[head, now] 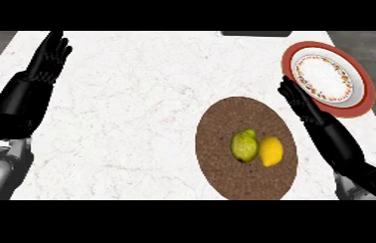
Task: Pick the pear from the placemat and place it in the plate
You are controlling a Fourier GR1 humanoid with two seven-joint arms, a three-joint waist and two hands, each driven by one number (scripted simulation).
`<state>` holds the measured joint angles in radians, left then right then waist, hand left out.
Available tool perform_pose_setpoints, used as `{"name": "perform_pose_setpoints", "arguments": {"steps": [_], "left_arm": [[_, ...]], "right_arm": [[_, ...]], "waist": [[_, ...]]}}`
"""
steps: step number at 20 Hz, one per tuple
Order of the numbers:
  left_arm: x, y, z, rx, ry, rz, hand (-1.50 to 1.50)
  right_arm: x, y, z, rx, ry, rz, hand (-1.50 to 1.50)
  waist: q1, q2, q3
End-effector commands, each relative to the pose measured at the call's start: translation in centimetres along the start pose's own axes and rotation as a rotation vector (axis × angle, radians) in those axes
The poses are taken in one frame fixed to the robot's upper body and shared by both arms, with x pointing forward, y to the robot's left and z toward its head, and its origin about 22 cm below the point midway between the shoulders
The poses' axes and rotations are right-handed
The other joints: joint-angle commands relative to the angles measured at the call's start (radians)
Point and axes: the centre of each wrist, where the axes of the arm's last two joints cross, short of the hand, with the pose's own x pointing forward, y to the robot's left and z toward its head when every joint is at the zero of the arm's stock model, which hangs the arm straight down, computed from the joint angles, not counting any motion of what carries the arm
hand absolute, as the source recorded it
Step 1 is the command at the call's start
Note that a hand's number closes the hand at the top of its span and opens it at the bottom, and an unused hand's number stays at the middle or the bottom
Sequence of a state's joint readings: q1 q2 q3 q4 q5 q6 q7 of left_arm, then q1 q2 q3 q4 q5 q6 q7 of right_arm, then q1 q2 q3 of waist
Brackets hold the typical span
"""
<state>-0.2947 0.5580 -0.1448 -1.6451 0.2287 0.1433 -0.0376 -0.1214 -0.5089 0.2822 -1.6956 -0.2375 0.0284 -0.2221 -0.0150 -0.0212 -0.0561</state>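
Your pear lies near the middle of the round brown placemat, toward the worktop's near right edge, its long axis running from near edge to far edge with the narrower end pointing away from you, and a yellow lemon touches its right side. Your right hand has its fingers straight, holds nothing and sits between the placemat and the red-rimmed plate at the far right corner, its fingertips by the plate's rim. Your left hand rests flat-fingered and empty at the far left corner.
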Motion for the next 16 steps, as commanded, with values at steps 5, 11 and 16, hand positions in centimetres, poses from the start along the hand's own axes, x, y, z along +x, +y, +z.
{"name": "perform_pose_setpoints", "arguments": {"steps": [5, 11, 16], "left_arm": [[-9.3, -2.4, 8.2, 0.137, 0.583, 0.172, 0.00], [-11.0, -6.0, 10.8, 0.120, 0.740, 0.322, 0.00], [-11.5, -6.8, 10.6, 0.060, 0.744, 0.332, 0.00]], "right_arm": [[-0.5, -6.9, 3.0, -0.649, 0.026, -0.066, 1.50], [-4.9, -7.7, 10.2, -1.201, 0.343, 0.113, -1.50], [-4.7, -1.6, 11.8, -1.266, 0.207, 0.090, -1.50]], "waist": [[-0.051, 0.030, 0.055], [-0.063, 0.021, 0.056], [-0.003, 0.019, 0.056]]}}
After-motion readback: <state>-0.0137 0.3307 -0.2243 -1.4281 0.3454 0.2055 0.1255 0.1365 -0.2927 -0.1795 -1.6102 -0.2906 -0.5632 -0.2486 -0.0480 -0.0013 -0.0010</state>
